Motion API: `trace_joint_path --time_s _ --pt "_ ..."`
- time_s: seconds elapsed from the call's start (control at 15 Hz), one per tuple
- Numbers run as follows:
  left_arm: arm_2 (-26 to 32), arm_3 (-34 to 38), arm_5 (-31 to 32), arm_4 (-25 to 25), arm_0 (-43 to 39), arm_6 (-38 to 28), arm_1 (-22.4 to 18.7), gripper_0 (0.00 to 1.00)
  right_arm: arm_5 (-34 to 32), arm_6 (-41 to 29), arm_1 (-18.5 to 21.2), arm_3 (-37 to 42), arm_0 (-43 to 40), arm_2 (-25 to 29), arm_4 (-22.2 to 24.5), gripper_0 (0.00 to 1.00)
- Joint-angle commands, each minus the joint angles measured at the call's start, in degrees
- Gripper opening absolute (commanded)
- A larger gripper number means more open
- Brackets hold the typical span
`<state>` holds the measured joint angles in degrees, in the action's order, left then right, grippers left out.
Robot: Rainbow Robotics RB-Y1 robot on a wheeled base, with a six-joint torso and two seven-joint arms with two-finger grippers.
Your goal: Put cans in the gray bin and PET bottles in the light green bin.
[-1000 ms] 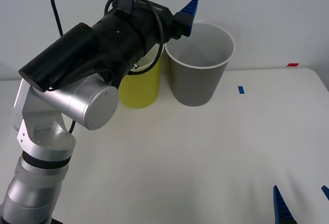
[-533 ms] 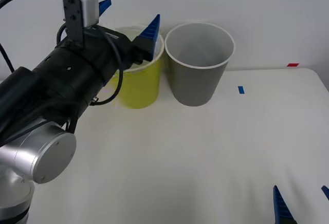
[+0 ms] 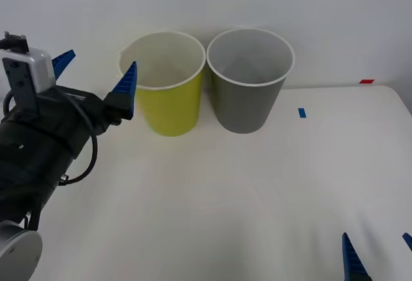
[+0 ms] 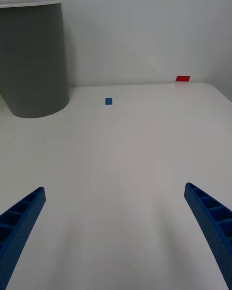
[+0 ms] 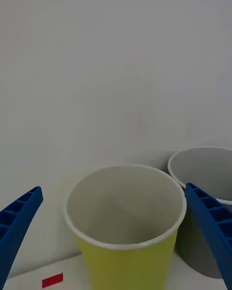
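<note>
A robotics test lab is suggested: a plain white bench (image 3: 244, 191) is set against a bare white wall (image 3: 322, 10), and small blue (image 3: 301, 112) and red tape markers (image 3: 366, 81) are stuck near the bench's far right corner.

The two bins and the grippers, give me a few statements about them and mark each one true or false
1. The light green bin stands to the robot's left of the gray bin. True.
2. The left gripper is shut on a can. False: its fingers are spread and hold nothing.
3. The right gripper is open, low over the table. True.
4. A blue tape mark lies between the two bins. False: it lies on the gray bin's other side.
</note>
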<state>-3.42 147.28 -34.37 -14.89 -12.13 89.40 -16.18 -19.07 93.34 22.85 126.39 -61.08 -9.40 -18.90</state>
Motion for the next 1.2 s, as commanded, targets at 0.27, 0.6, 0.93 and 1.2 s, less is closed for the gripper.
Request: trace_joint_path --time_s 0.27,0.6,0.93,1.2 --pt "7.2 0.12 0.27 -0.75 -6.41 -0.46 0.8 1.0 0.0 0.0 0.0 0.0 0.0 0.0 0.0 1.0" --pt "9.04 -0.23 12.22 0.21 -16.26 -0.28 1.41 1.0 0.0 0.0 0.0 0.0 0.0 0.0 0.0 1.0" --pt "6.05 -5.24 34.2 -0.66 -31.46 -1.07 -2.9 1.0 0.0 0.0 0.0 0.0 0.0 0.0 0.0 1.0" --pt "1.75 -10.34 47.47 0.13 -38.58 -2.74 -5.27 1.0 0.0 0.0 0.0 0.0 0.0 0.0 0.0 1.0"
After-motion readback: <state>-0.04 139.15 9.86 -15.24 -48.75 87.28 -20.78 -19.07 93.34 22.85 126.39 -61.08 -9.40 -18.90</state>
